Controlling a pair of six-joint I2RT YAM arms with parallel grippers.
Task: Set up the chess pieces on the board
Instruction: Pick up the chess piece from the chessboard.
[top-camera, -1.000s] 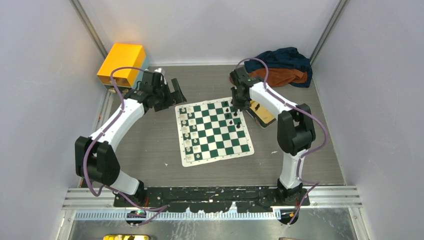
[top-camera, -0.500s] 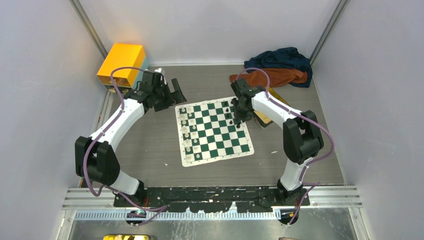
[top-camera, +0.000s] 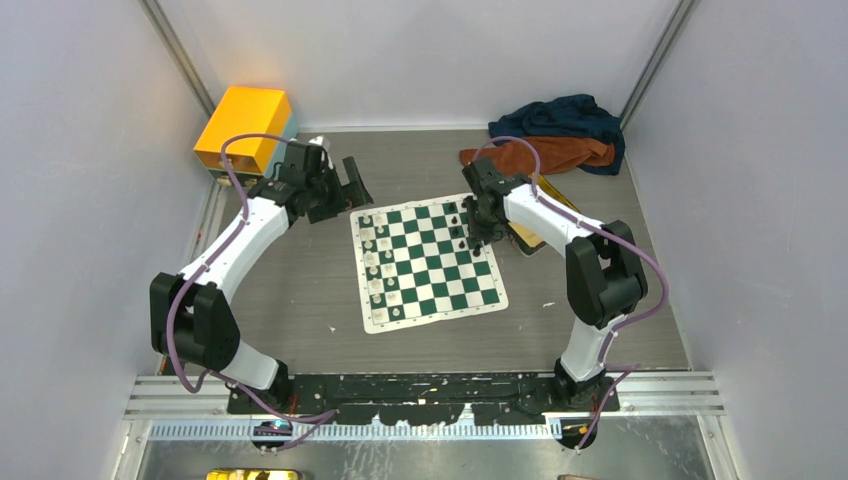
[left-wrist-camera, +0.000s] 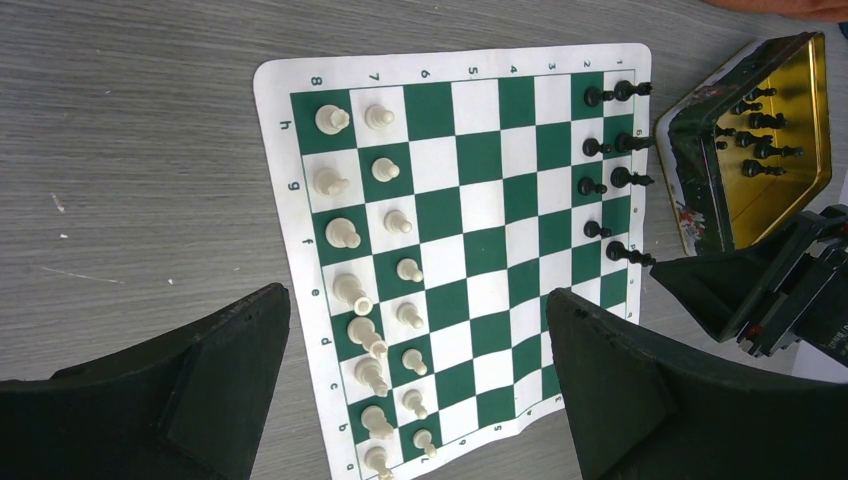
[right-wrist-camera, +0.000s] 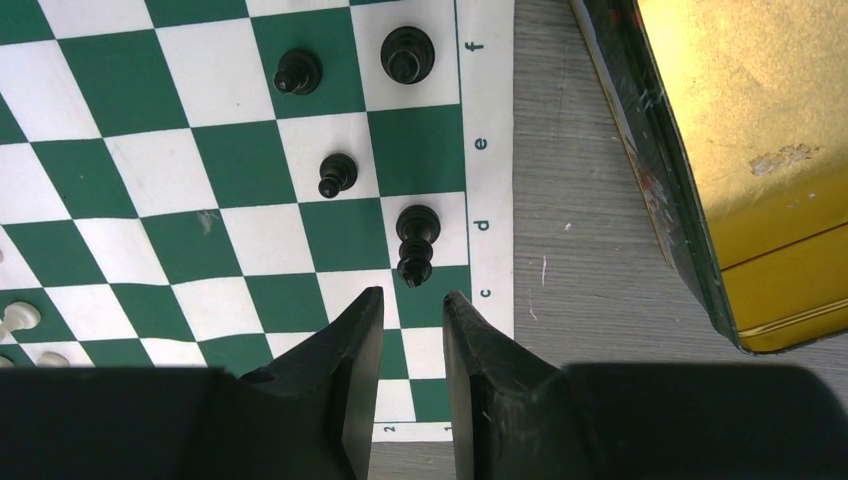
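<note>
- The board lies flat at the centre of the grey table in the top view, slightly rotated.
- White pieces fill two files along the board's left side in the left wrist view. All appear upright.
- Black pieces stand only at the upper right edge of the board, eight or so in two short files. The lower part of that edge carries none.
- A gold tin sits just beside the board's upper right edge, and more black figures lie inside it.
- Left gripper: held off the board's upper left corner, above the table. Its fingers are spread wide and nothing is between them.
- Right gripper: low over the board's right edge, at lower centre of the right wrist view. Its fingers are parted by a narrow gap and grip nothing.
- A tall black piece stands on the edge file beside the letter d, just ahead of those fingertips and apart from them.
</note>
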